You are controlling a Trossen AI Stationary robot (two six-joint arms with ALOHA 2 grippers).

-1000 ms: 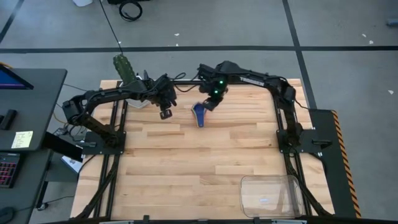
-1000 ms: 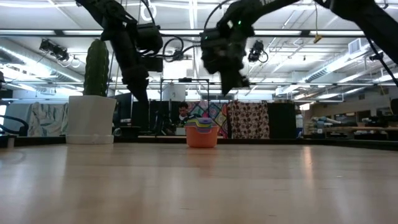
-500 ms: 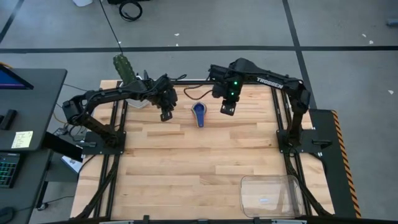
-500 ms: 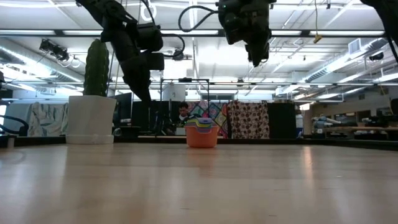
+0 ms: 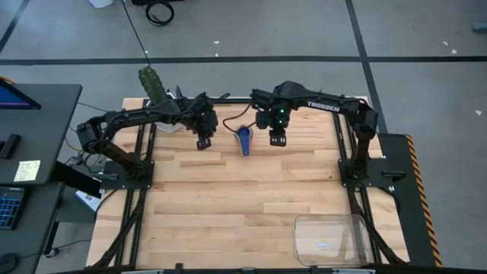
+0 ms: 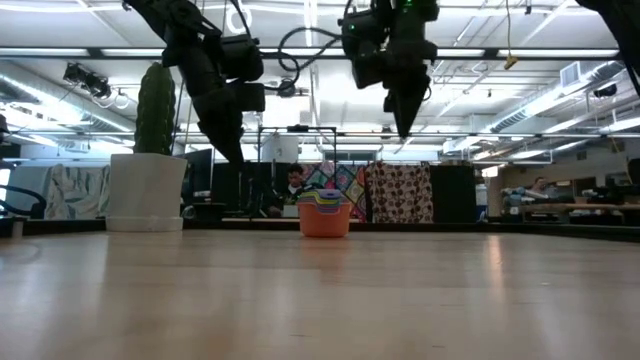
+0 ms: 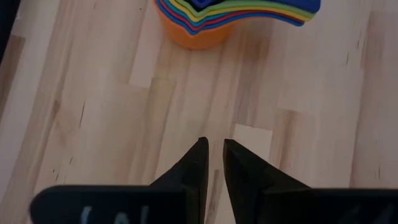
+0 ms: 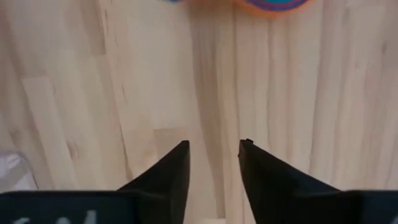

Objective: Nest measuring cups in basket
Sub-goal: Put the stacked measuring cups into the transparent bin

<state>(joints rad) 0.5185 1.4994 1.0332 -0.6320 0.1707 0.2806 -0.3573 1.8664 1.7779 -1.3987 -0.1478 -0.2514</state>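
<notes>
— Just let go of something?

— Yes. Pulled the black two-fingered right gripper [image 5: 277,139] up and away from the stack of small round plastic measuring cups [image 5: 243,140]. Was right over it a second ago. Hangs just beside it now, spread apart, with nothing in between.

— All tucked together, then?

— Looks like it. Orange on the outside, dark blue on top, one inside the next. Stands by the middle of the far edge of the pale wooden worktop [image 5: 228,205].

— And the black left gripper [image 5: 203,141]?

— Waits near the stack on the other side. Spread only a thin slit, pinching nothing.

— Finished?

— Not yet. Look at the clear plastic basket with rounded corners [image 5: 335,217], down at the near right corner, well apart from the stack. Probably needs the whole stack carried over there.
</notes>
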